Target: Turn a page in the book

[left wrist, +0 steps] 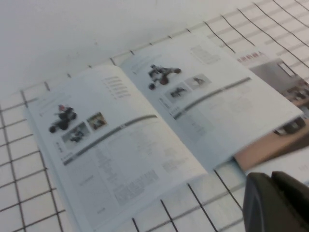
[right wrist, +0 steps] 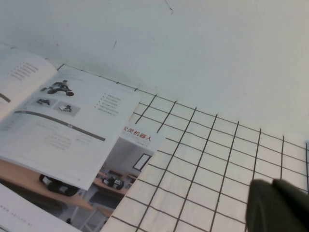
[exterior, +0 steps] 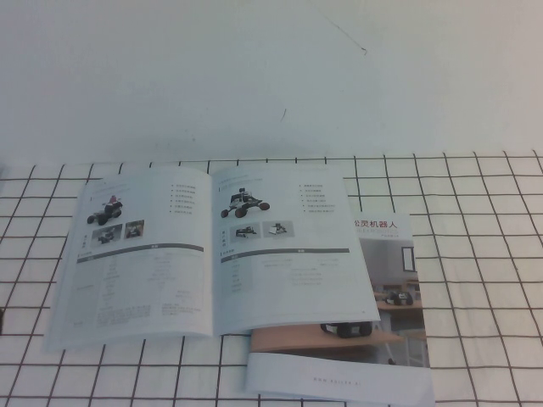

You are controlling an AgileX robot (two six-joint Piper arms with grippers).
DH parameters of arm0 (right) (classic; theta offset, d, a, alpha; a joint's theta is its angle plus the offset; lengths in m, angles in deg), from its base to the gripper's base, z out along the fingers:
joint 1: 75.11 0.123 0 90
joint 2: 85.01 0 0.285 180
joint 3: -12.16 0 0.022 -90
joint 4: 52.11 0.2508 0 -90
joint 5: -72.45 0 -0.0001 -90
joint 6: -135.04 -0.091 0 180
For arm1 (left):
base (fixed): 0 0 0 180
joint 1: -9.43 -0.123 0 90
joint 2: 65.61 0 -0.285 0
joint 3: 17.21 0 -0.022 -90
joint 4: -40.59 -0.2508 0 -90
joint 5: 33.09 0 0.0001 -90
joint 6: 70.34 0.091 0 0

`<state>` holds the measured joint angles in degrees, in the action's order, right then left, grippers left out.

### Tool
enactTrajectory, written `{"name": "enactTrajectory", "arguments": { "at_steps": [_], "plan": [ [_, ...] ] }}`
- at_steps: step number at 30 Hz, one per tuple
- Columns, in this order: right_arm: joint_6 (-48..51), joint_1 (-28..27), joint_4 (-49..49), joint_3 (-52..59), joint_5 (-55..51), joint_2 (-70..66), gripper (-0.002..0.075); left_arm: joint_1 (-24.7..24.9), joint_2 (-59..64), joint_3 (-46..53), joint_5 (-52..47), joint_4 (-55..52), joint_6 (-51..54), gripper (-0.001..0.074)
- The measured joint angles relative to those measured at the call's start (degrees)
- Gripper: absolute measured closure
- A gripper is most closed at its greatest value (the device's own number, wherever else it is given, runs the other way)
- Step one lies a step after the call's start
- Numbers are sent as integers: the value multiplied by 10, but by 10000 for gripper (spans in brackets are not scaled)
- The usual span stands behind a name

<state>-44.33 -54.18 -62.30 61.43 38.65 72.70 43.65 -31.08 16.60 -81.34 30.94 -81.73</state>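
Nothing's started yet: the book [exterior: 212, 254] lies open mid-frame, the page [exterior: 293, 250] flat. Left hand [left wrist: 277, 203] and right hand [right wrist: 277, 208] sit off it, both closed.

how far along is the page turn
Not started, it seems. The thin white stapled brochure lies open and flat on the room-cover booklet, its right-hand glossy page untouched. The left gripper and right gripper hang clear of it, holding nothing. Reaching, lifting and flipping remain.

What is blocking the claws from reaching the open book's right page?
Nothing visible. The book lies open with its right page uncovered; the left claw and right claw hover off to the side.
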Motion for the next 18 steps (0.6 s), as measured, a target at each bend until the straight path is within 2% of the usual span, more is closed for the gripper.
{"name": "enactTrajectory", "arguments": {
  "at_steps": [5,9,14,18],
  "plan": [
    [0,0,0,0,0,0,724,-1,-77,96,92,-129,-147,738],
    [0,0,0,0,1,0,724,-22,-136,191,158,-159,-211,738],
    [0,0,0,0,1,0,724,-90,-203,297,214,-130,-257,738],
    [0,0,0,0,1,0,724,-166,-245,347,225,-64,-229,738]
  ]
}}
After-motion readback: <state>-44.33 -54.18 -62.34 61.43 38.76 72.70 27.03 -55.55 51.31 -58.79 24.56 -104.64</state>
